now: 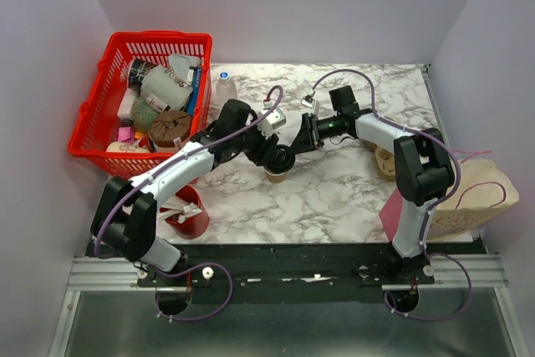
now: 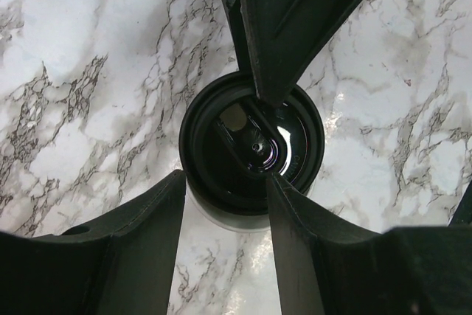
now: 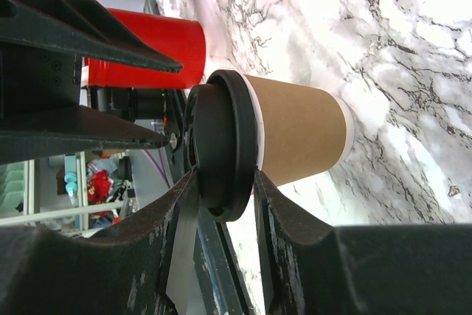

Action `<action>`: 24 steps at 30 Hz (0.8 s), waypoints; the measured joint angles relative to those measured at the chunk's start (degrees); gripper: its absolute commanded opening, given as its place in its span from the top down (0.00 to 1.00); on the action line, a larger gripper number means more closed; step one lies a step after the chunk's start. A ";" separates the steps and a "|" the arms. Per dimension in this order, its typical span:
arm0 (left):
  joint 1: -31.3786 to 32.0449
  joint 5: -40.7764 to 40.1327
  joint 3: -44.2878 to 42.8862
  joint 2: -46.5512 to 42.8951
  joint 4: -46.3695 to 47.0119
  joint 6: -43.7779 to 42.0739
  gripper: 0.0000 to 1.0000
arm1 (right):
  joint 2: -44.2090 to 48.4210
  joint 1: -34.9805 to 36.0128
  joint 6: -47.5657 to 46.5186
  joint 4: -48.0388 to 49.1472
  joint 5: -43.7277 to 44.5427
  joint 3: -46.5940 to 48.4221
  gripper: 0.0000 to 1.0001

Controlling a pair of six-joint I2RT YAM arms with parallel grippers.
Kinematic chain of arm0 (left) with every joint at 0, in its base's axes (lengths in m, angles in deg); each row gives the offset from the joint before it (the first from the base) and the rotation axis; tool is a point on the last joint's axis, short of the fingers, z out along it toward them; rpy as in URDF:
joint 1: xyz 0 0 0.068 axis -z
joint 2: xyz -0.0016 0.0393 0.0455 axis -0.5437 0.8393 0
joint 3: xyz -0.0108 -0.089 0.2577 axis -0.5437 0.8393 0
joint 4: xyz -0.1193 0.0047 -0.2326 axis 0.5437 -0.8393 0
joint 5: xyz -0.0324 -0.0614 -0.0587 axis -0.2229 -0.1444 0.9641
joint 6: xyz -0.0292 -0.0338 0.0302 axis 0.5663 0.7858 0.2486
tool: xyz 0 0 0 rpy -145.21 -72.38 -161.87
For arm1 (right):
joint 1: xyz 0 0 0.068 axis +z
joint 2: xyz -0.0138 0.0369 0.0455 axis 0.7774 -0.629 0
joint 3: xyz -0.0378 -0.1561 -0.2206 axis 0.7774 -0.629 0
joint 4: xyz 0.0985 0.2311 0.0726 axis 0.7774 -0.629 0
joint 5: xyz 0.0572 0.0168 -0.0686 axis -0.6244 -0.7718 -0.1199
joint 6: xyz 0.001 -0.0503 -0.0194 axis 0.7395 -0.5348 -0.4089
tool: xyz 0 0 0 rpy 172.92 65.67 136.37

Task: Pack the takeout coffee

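cup (image 3: 302,134) upright on table (image 1: 334,198), lid (image 2: 251,142) on | right jaws pinch lid rim | left jaws open, just above lid | likely light, thin-walled, crushable; lid could pop off | best hold: paper wall, gentle squeeze

A red basket (image 1: 159,38) crammed with odds and ends sits left of the left claw (image 1: 280,159), with a clear bottle (image 1: 226,89) just beside the basket. A red cup (image 1: 196,221) stands nearer than that claw, to its left. Right of the right claw (image 1: 294,146) lie a pulp carrier (image 1: 383,161) and a paper bag (image 1: 476,194).
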 measured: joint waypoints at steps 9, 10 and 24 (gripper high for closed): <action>-2.32 -2.58 0.33 -1.05 -0.33 -0.42 0.44 | -0.09 0.09 0.00 -0.11 0.26 0.07 0.56; -2.64 -2.84 0.33 -1.05 -0.33 -0.46 0.44 | -0.09 0.20 0.00 -0.13 0.35 0.15 0.56; -3.17 -3.56 1.20 -1.57 -1.09 -0.72 0.44 | -0.74 1.05 -0.66 -0.87 1.70 0.90 0.55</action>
